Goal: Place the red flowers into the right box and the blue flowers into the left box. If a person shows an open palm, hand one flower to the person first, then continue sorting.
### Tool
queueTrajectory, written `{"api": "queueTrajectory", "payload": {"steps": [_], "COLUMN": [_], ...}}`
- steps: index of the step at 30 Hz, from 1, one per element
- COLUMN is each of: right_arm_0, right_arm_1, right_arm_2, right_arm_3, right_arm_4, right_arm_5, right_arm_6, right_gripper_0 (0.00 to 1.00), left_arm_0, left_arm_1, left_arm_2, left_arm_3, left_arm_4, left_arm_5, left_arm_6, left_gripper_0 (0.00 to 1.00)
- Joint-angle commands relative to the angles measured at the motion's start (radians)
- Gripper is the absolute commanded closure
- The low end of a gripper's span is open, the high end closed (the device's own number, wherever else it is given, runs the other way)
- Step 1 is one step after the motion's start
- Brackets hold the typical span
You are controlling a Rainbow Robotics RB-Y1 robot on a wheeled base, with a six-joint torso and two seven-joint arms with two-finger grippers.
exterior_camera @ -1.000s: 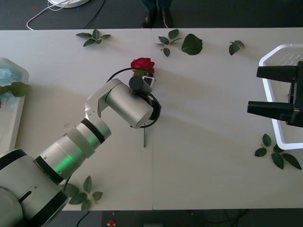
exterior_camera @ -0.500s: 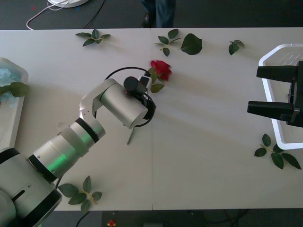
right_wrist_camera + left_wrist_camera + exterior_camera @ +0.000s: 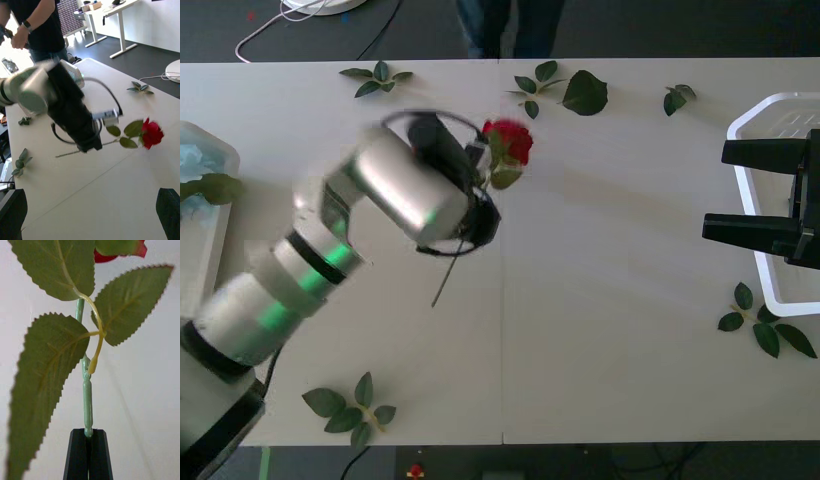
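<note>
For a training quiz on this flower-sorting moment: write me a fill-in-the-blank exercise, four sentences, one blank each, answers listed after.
1. The left gripper is shut on the stem of a ____ rose.
2. The right gripper waits with its fingers ____ over the right box.
3. The left box at the table's left edge holds pale-____ flowers.
4. The held rose's bloom points toward the table's ____ edge, where a person stands.

Missing words: red; open; blue; far

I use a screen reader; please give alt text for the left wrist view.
The left gripper, its black fingers shut, pinches the green stem of a red rose. Three serrated leaves fan above, the bloom just past them, over the white table.
</note>
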Motion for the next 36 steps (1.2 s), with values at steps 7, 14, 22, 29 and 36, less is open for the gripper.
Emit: {"api": "queueTrajectory", "payload": {"steps": [7, 14, 22, 29, 36], "right_arm_0": [0.01, 0.01, 0.01, 0.01, 0.01], "right_arm_1": [-0.04, -0.037, -0.033, -0.034, -0.034], "right_arm_2": [-0.024, -0.023, -0.023, -0.023, -0.023], "right_arm_3": [-0.034, -0.037, -0.039, -0.039, -0.039], "right_arm_4": [-0.012, -0.014, -0.014, -0.014, -0.014], "right_arm_5": [-0.01, -0.01, -0.01, -0.01, -0.01], "right_arm_6": [0.002, 0.002, 0.005, 0.005, 0.004], "right_gripper_0": [0.0, 0.0, 0.0, 0.0, 0.0], "left_arm_0": [0.015, 0.02, 0.02, 0.084, 0.23], "left_arm_1": [0.112, 0.135, 0.149, 0.201, 0.329], "left_arm_2": [0.233, 0.293, 0.294, 0.276, 0.271], "left_arm_3": [-0.377, -0.446, -0.449, -0.484, -0.621], "left_arm_4": [0.213, 0.314, 0.317, 0.393, 0.554], "left_arm_5": [0.168, 0.165, 0.145, 0.085, -0.085], "left_arm_6": [-0.077, -0.089, -0.105, -0.201, -0.298], "left_gripper_0": [1.0, 1.0, 1.0, 1.0, 1.0]}}
